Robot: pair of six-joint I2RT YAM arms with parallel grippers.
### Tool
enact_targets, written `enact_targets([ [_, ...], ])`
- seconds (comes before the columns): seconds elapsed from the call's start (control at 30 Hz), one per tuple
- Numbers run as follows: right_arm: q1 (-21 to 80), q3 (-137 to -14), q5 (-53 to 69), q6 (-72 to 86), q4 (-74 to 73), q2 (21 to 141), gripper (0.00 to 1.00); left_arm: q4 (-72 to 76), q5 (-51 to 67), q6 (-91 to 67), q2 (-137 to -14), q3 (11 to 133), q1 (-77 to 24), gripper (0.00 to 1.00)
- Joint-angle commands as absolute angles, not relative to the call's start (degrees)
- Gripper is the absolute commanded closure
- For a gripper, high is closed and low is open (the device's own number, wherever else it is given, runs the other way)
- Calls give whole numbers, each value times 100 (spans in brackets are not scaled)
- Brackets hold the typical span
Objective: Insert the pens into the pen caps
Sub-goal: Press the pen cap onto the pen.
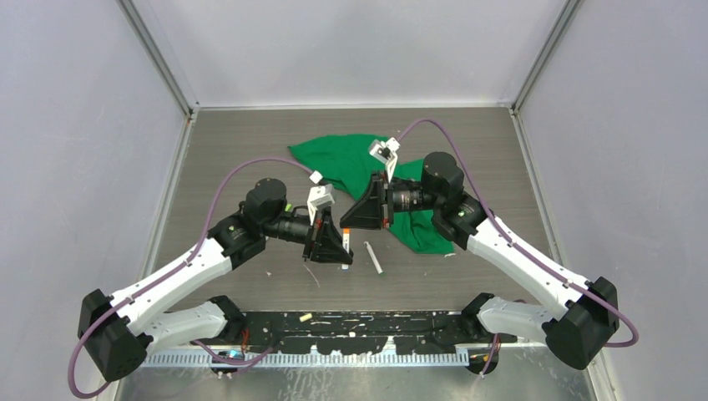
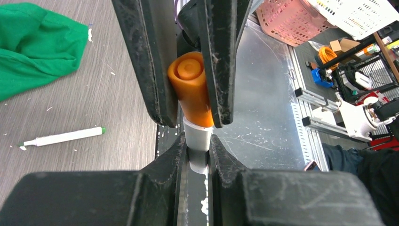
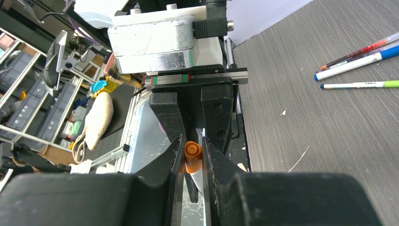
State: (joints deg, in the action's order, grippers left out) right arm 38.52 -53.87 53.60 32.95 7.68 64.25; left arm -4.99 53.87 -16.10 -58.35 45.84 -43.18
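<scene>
**A:** Entry, left gripper (image 2: 197,153)?

**B:** Jaws drawn narrow and clamped on the white barrel of a pen (image 2: 197,137). The pen is held in the air between the two arms, above the near middle of the table (image 1: 250,150).

**A:** Right gripper (image 3: 193,153)?

**B:** Also narrow. It pinches the orange cap (image 2: 190,89) from both sides. It meets the left gripper nearly tip to tip, with the fingers of the two almost touching.

**A:** Cap against pen?

**B:** The cap's open end sits over the end of the barrel and the two are in line, though tilted a little. The seam is partly hidden by the fingers, so I cannot tell whether the cap is pushed fully home.

**A:** Other pens?

**B:** In the left wrist view a green-tipped pen (image 2: 63,137) lies flat on the table, near the green cloth (image 1: 334,159) but apart from it. In the right wrist view four pens (image 3: 357,66) lie close together and roughly parallel. One is reddish, one has a blue end and one has a green end.

**A:** Cloth?

**B:** It lies crumpled on the far middle of the table, partly under the right arm.
</scene>
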Motion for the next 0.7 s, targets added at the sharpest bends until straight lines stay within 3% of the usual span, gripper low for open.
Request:
enact_targets([
  [0.0, 3855, -5521, 5582, 3029, 717, 6253, 99, -80, 5467, -1817, -5644, 4705, -4346, 100],
  [0.67, 3876, -5262, 6422, 2737, 121, 6413, 99, 1032, 5626, -2662, -5461, 4569, -4309, 100],
])
